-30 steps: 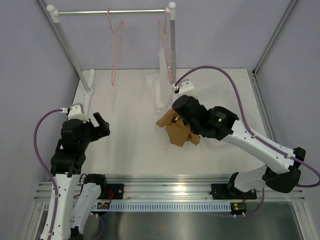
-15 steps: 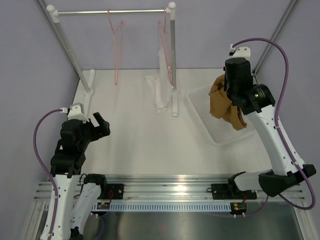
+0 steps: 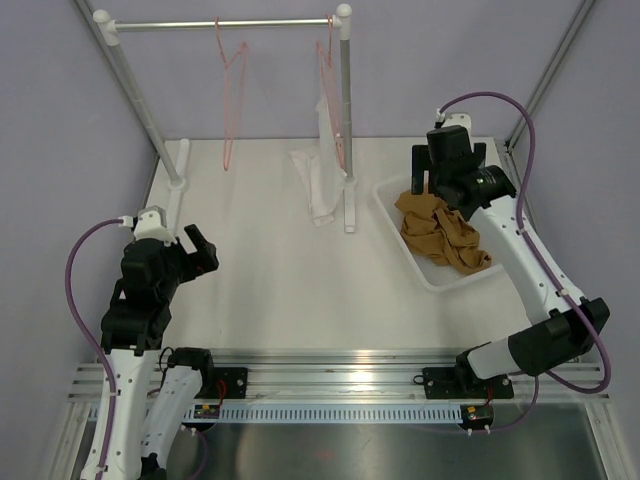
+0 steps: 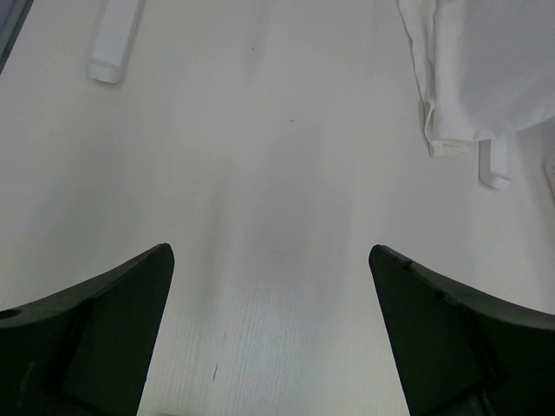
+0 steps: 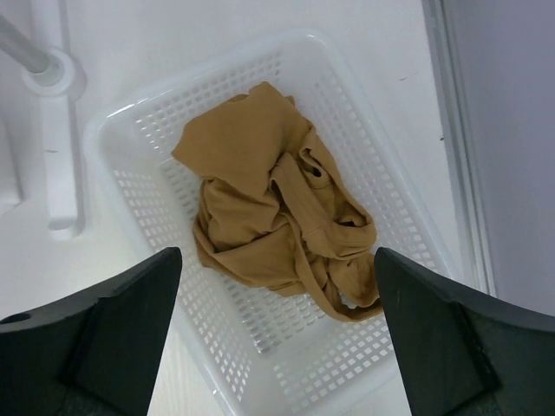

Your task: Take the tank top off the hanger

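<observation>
1. Tank top (image 5: 277, 217) lies crumpled in the basket (image 5: 147, 130); hanger (image 3: 229, 120) hangs bare.
2. Right gripper (image 5: 276, 260) released, empty, above it; left gripper (image 4: 270, 256) also released.
3. Removal appears complete; next, retract.

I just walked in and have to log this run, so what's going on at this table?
The tank top is already off its hanger, which hangs bare on the rail. The top lies crumpled in the white basket. The right tool hovers open above it, holding nothing. The left tool is open over bare table, handling nothing. A white garment hangs on a second hanger nearby.
</observation>
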### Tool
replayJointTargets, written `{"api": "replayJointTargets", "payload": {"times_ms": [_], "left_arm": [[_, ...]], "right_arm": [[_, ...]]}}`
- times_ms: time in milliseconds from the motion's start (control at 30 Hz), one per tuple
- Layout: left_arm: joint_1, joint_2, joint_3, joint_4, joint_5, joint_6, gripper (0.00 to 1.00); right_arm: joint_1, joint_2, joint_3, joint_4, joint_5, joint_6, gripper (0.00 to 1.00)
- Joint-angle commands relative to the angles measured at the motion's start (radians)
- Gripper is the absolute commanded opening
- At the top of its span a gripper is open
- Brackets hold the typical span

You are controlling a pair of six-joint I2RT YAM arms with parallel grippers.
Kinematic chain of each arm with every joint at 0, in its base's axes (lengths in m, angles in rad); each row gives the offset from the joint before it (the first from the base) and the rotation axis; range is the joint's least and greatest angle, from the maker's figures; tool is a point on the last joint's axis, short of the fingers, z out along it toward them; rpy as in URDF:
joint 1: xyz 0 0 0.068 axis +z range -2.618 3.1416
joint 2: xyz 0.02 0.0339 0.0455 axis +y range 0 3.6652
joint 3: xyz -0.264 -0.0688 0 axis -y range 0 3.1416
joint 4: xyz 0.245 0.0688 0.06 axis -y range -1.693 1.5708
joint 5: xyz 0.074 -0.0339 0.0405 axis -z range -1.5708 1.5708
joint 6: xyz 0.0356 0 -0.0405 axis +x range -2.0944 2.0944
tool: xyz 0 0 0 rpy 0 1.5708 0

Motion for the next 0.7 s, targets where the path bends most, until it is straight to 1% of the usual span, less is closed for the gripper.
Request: {"api": "replayJointTargets", "payload": {"times_ms": [0,67,167,233,267,300,333,400,533,667], "left_arm": [[0.004,0.002,0.035,0.016,-0.081,-0.001,0.99],[0.004,-0.001,0.042,0.001,-0.119,-0.01,0.99],[0.004,-0.009,0.059,-0.022,-0.127,-0.012,0.99],[0.004,-0.006,0.1,-0.065,-0.121,-0.004,0.99],[0.004,-0.005,0.12,-0.085,-0.133,-0.007,0.99],[0.004,-0.003,0.16,-0.125,-0.138,-0.01,0.99],[0.004,-0.003,0.177,-0.143,-0.138,-0.001,0.99],[0.003,-0.006,0.211,-0.177,-0.133,-0.001,0.99],[0.003,-0.026,0.269,-0.252,-0.078,0.033,0.99],[-0.014,-0.081,0.285,-0.294,-0.072,0.033,0.99]], "right_arm": [[0.0,-0.118,0.029,-0.038,-0.133,0.042,1.0],[0.0,-0.202,-0.013,-0.047,-0.164,0.071,0.99],[0.001,-0.309,-0.058,-0.088,-0.175,0.104,1.0],[0.001,-0.38,-0.072,-0.145,-0.187,0.131,0.99],[0.0,-0.406,-0.093,-0.159,-0.222,0.13,1.0],[0.0,-0.432,-0.106,-0.171,-0.235,0.131,0.99],[0.001,-0.481,-0.119,-0.191,-0.244,0.134,0.99],[0.0,-0.527,-0.156,-0.21,-0.261,0.139,1.0],[0.001,-0.645,-0.205,-0.246,-0.264,0.125,1.0],[0.0,-0.708,-0.198,-0.299,-0.214,0.13,0.99]]}}
